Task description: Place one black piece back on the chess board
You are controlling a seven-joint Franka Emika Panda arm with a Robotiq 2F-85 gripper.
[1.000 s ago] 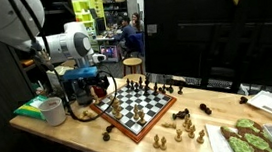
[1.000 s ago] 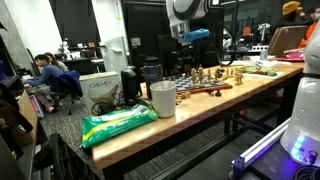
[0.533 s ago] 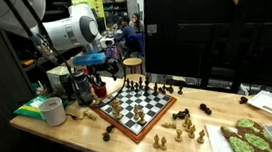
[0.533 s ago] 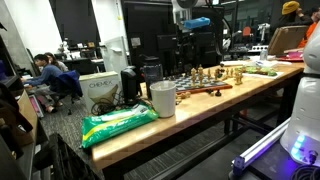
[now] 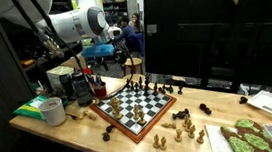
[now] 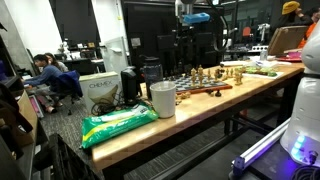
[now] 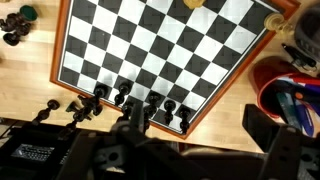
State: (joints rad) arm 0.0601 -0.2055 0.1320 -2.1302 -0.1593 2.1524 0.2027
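Note:
The chess board (image 5: 134, 107) with its reddish-brown frame lies on the wooden table; it also shows in the wrist view (image 7: 150, 45) and, edge-on, in an exterior view (image 6: 203, 88). A row of black pieces (image 7: 135, 98) stands along one board edge (image 5: 155, 85). Loose black pieces (image 5: 184, 114) lie on the table beside the board, with more in the wrist view's top left corner (image 7: 12, 26). My gripper (image 5: 102, 57) hangs open and empty, well above the table by the board's corner (image 7: 200, 125). It is high above the board in an exterior view (image 6: 197, 17).
Light wooden pieces (image 5: 185, 130) stand in front of the board. A white cup (image 5: 52, 111) and a red cup holding pens (image 7: 292, 92) stand near the board. A green bag (image 6: 118, 122) lies at the table end. A tray of green items (image 5: 244, 136) is nearby.
My arm has risen and moved a little toward the board, with the gripper staying open and empty. Nothing on the table has moved.

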